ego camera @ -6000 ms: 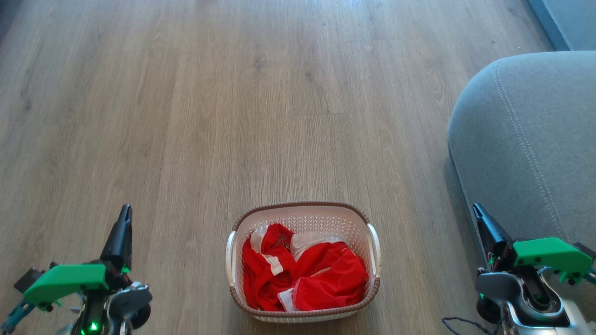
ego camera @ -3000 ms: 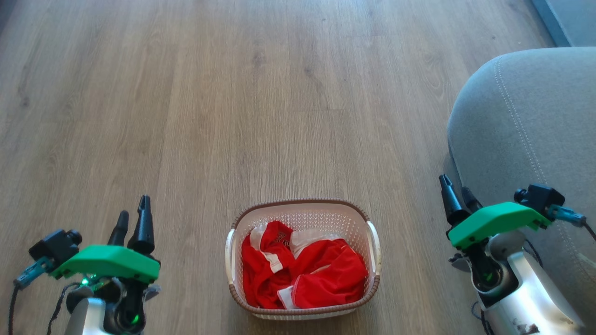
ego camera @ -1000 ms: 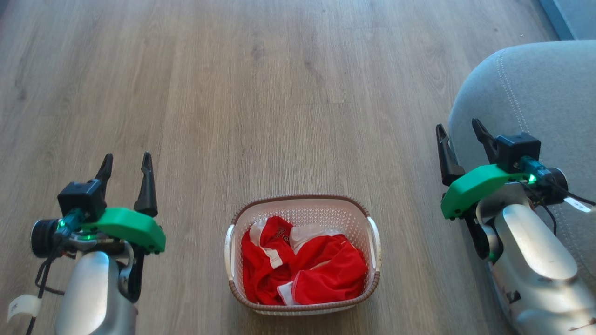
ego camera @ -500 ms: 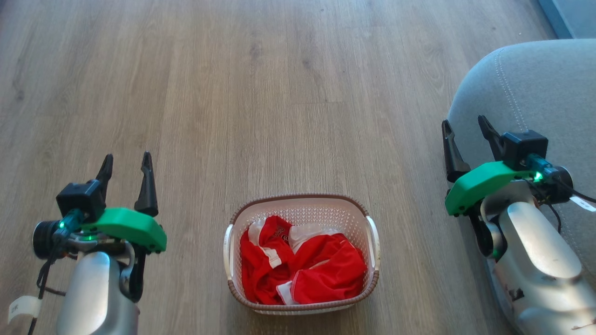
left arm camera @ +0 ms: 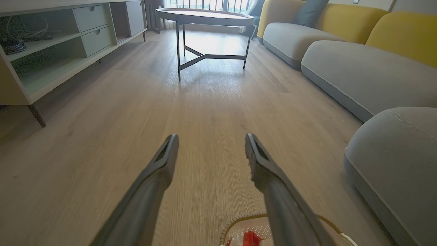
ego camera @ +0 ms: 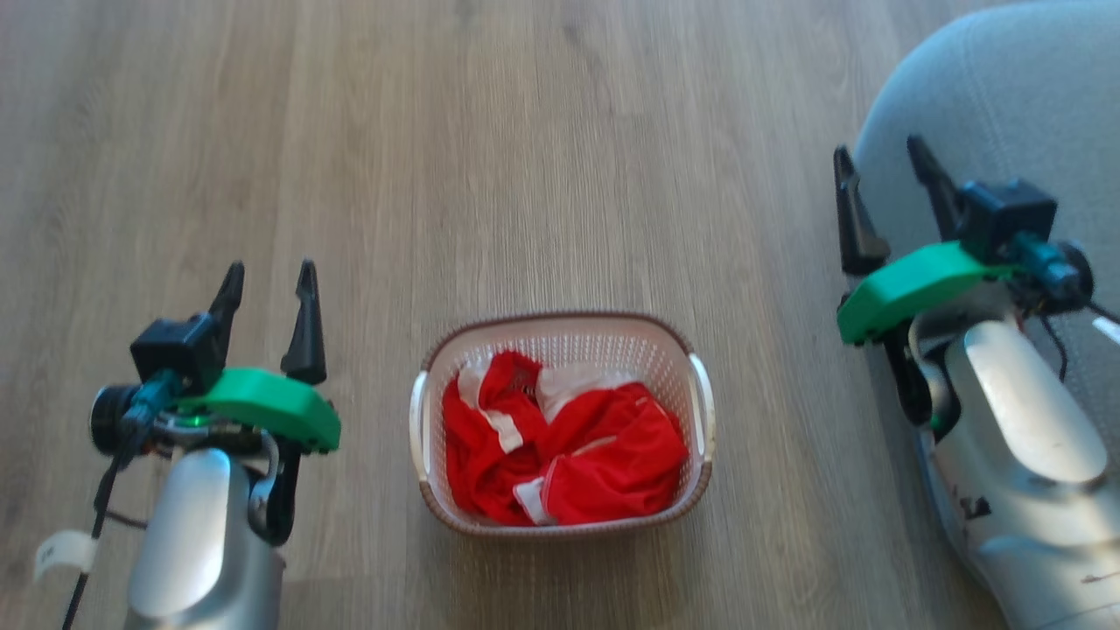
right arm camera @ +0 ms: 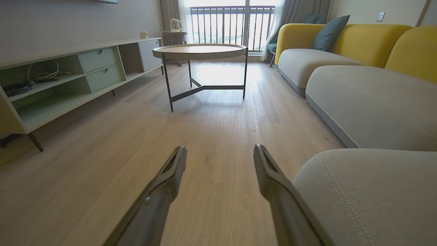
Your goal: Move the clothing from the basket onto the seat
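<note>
Clothing: bright red fabric with white stripes and cuffs, crumpled in a heap, lying inside the basket and covering most of its floor. Basket: cream, perforated walls, brown rim, two side handles; upright on wood floor. Seat: grey upholstered cushion, rounded corner, right of basket, apart

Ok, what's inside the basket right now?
Crumpled red clothing with white stripes lies in the basket, covering most of it. Part of the perforated far wall shows. The basket's floor is hidden under the fabric, so anything beneath cannot be seen.
</note>
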Motion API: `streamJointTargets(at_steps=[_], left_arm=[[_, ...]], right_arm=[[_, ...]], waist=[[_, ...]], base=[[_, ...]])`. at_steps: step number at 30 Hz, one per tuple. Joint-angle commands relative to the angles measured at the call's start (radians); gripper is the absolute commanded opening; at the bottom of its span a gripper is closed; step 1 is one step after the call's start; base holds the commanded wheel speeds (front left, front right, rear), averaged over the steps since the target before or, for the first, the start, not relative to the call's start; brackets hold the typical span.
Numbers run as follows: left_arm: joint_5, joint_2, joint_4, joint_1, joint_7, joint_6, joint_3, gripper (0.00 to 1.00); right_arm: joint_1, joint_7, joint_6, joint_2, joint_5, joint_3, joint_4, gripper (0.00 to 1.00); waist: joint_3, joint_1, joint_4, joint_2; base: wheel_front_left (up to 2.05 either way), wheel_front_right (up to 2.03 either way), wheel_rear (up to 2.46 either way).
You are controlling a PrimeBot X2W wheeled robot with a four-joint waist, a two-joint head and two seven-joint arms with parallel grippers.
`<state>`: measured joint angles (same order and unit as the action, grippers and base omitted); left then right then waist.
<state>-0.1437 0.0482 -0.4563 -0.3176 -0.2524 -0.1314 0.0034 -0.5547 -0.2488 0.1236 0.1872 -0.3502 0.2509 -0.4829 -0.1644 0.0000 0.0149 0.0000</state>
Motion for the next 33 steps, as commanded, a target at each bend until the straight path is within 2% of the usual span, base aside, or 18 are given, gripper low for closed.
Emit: streamJointTargets(at_steps=[1,11,16,26,33], left_arm=[[-0.006,0.013,0.037,-0.055,-0.009,0.001,0.020,1.00],[-0.040,0.005,0.038,-0.117,-0.009,0.001,-0.050,1.00],[-0.057,0.003,0.033,-0.153,-0.009,0.001,-0.120,1.00],[-0.101,0.002,-0.043,-0.251,-0.009,0.001,-0.367,1.00],[-0.127,0.015,-0.129,-0.346,-0.009,0.001,-0.601,1.00]], right_arm=[[-0.031,-0.013,0.007,0.006,0.008,0.005,0.036,1.00],[-0.092,-0.013,0.007,0.004,0.035,-0.028,0.113,1.00],[-0.134,-0.013,0.007,0.000,0.048,-0.038,0.156,1.00],[-0.213,-0.013,0.007,-0.003,0.064,-0.046,0.226,1.00],[-0.245,-0.013,0.007,-0.012,0.075,-0.034,0.254,1.00]], waist=[[-0.042,0.0000,0.005,0.0000],[-0.229,0.0000,0.015,0.0000],[-0.322,0.0000,0.023,0.0000],[-0.490,0.0000,0.045,0.0000],[-0.583,0.0000,0.074,0.0000]], base=[[0.00,0.00,0.00],[0.00,0.00,0.00],[0.00,0.00,0.00],[0.00,0.00,0.00],[0.00,0.00,0.00]])
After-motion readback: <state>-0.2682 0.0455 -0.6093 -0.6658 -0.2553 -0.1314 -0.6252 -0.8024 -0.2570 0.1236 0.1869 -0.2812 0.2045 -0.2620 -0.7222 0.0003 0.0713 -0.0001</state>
